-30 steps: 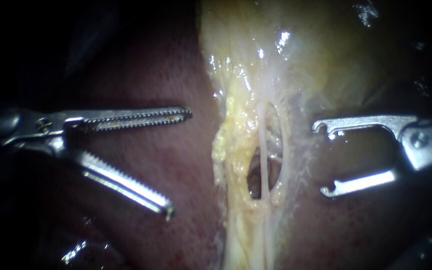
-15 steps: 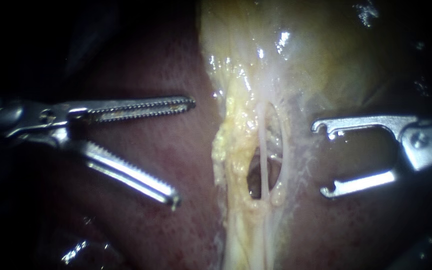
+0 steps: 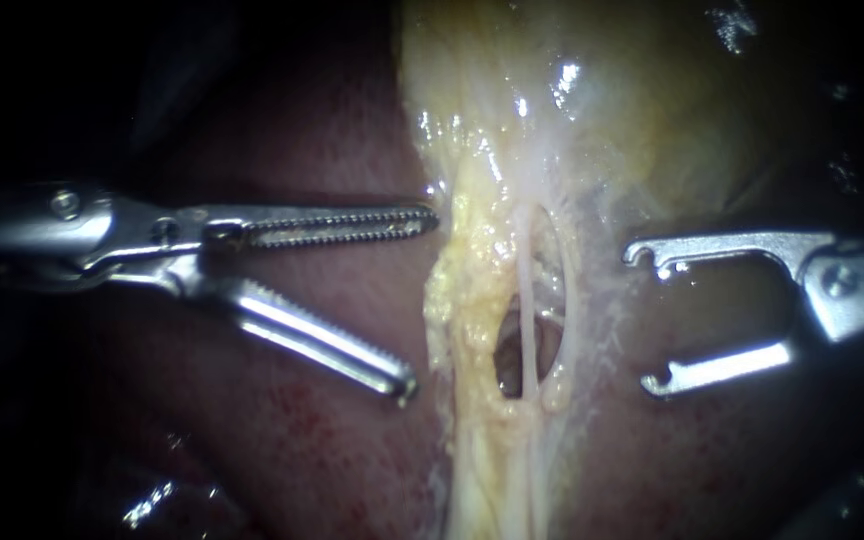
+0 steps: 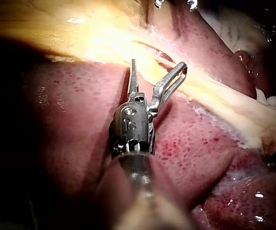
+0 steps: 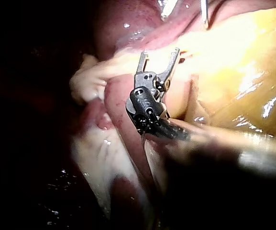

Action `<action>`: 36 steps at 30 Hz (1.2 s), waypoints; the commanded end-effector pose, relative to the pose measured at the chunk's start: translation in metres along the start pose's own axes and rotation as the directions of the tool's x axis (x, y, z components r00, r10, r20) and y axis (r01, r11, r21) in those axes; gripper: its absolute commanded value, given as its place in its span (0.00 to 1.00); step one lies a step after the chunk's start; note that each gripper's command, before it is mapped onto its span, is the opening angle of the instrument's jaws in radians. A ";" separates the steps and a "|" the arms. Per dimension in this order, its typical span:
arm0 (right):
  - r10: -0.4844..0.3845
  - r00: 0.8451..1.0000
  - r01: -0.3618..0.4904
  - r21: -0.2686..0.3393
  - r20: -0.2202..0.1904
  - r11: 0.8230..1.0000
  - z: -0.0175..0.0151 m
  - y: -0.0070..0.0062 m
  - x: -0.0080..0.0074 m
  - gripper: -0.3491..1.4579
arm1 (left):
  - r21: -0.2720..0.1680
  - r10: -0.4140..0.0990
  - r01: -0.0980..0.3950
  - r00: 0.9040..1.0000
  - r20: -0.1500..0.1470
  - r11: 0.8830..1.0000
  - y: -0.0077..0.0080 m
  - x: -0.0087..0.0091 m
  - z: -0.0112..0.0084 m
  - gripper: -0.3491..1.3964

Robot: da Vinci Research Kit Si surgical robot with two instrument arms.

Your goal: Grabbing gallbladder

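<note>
Though spread wide at mid-left of the endoscope frame, grips nothing: left instrument (image 3: 424,300), toothed jaws in a broad V pointing right. Upper tip at the edge of the yellow band (image 3: 462,300), touching or just short, cannot tell. Lower tip just beside that edge, over liver (image 3: 332,440).

Opposite, at mid-right: right instrument (image 3: 640,317), hooked jaws also wide apart and empty, tips pointing left, near the band's right side. Between the two tools, at frame centre: a dark window in the band, crossed top to bottom by a thin pale tube (image 3: 525,310).

Filling upper centre to upper right: gallbladder (image 3: 602,110), yellow and glistening, narrowing down into the band, gripped by neither tool.

From the left wrist: left instrument (image 4: 158,63) gaping, one jaw thin and edge-on, the other a slotted frame. Band just ahead of both tips, red speckled liver (image 4: 71,120) beneath the shaft.

From the right wrist: right instrument (image 5: 160,51) likewise gaping, tips against or just over pale tissue, gallbladder (image 5: 252,57) beside it, liver (image 5: 133,21) beyond.
</note>
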 end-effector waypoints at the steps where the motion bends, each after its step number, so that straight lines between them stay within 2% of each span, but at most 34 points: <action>1: 0.000 1.000 0.000 0.000 0.000 1.000 0.0000 0.0000 0.0000 0.50 | -0.002 0.000 0.000 1.000 -0.004 1.000 0.0000 0.0004 0.0002 0.60; 6: 0.000 1.000 0.000 0.000 0.000 1.000 0.0000 0.0000 0.0000 0.50 | -0.007 0.002 -0.002 1.000 -0.016 1.000 0.0006 0.0020 0.0012 0.60; 14: 0.000 1.000 0.000 0.000 0.000 1.000 0.0000 -0.0001 -0.0001 0.50 | -0.012 -0.010 0.010 1.000 -0.028 1.000 0.0016 0.0023 0.0020 0.56; 21: -0.001 1.000 0.001 0.000 0.000 1.000 0.0000 -0.0001 -0.0001 0.50 | -0.020 -0.072 0.071 0.997 -0.030 0.997 0.0020 0.0019 0.0030 0.34; 28: -0.001 1.000 0.001 0.000 0.000 1.000 0.0000 -0.0001 -0.0001 0.50 | -0.022 -0.107 0.107 0.994 -0.036 0.994 0.0022 0.0019 0.0030 0.19; 30: -0.001 1.000 0.001 0.000 0.000 1.000 0.0000 -0.0001 -0.0001 0.50 | -0.023 -0.113 0.112 0.993 -0.041 0.993 0.0023 0.0020 0.0029 0.12; 32: -0.001 1.000 0.001 0.000 0.000 1.000 0.0000 -0.0001 -0.0001 0.50 | -0.023 -0.119 0.118 0.992 -0.044 0.993 0.0024 0.0021 0.0028 0.00; 36: -0.001 1.000 0.001 0.000 0.000 1.000 0.0000 -0.0001 -0.0001 0.50 | -0.024 -0.129 0.128 0.990 -0.062 0.992 0.0026 0.0024 0.0024 0.00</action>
